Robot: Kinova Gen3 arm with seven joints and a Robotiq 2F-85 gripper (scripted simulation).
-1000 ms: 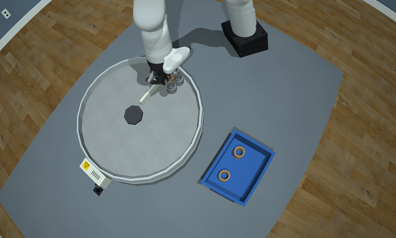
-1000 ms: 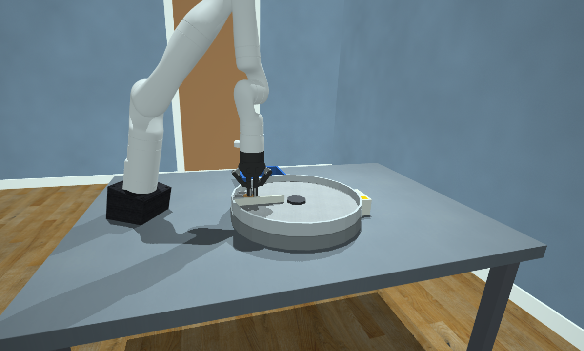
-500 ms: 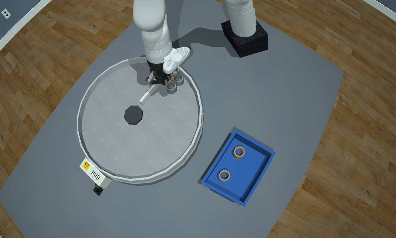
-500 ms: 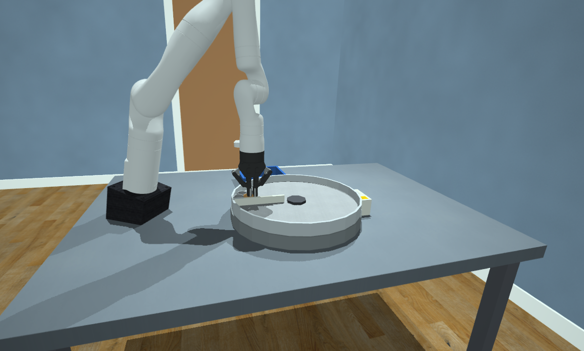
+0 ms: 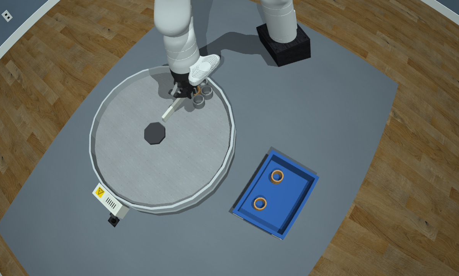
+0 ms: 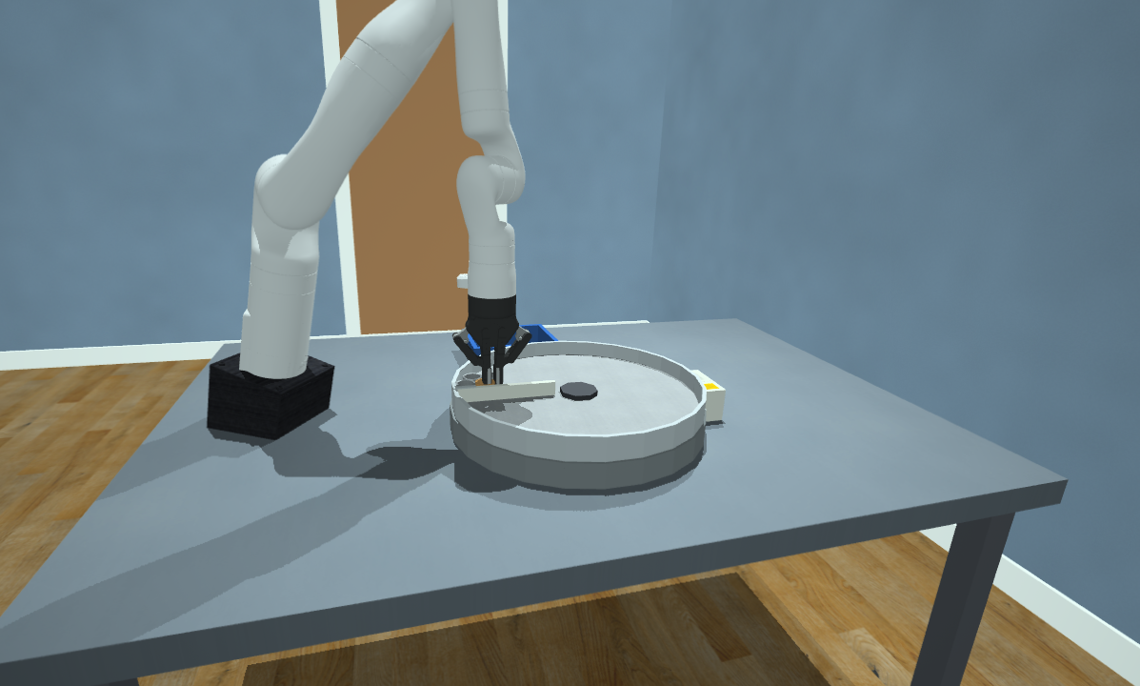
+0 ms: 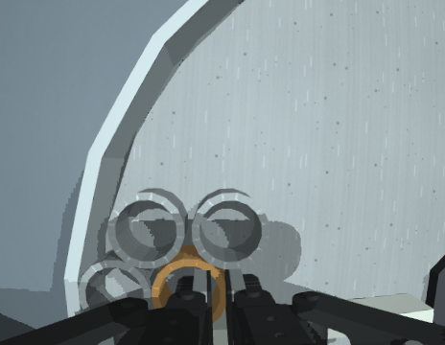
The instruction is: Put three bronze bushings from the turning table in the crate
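My gripper [image 5: 192, 93] [image 6: 492, 377] [image 7: 218, 285] is low over the turning table [image 5: 138, 171] [image 6: 633, 409] [image 7: 352, 144], near its rim. It is shut on the wall of a bronze bushing [image 5: 199, 89] [image 7: 188, 262], one finger inside the ring and one outside. The fingers hide part of this bushing. Three grey bushings stand close around it: one [image 5: 206, 97] [image 7: 147, 264], another [image 5: 198, 106] [image 7: 227, 264] and a third [image 5: 204, 81] [image 7: 105, 264] near the rim. Two bronze bushings, one [image 5: 277, 181] and another [image 5: 259, 209], stand apart in the blue crate [image 5: 254, 182] [image 6: 542, 333].
An off-white bar [image 5: 170, 109] [image 6: 513, 392] [image 7: 395, 303] reaches inward over the turning table beside my gripper. A dark hub [image 5: 154, 133] [image 6: 578, 391] sits at the centre. The raised rim [image 5: 232, 137] [image 7: 93, 153] runs around the turning table. A white box [image 5: 111, 202] [image 6: 713, 405] is outside it.
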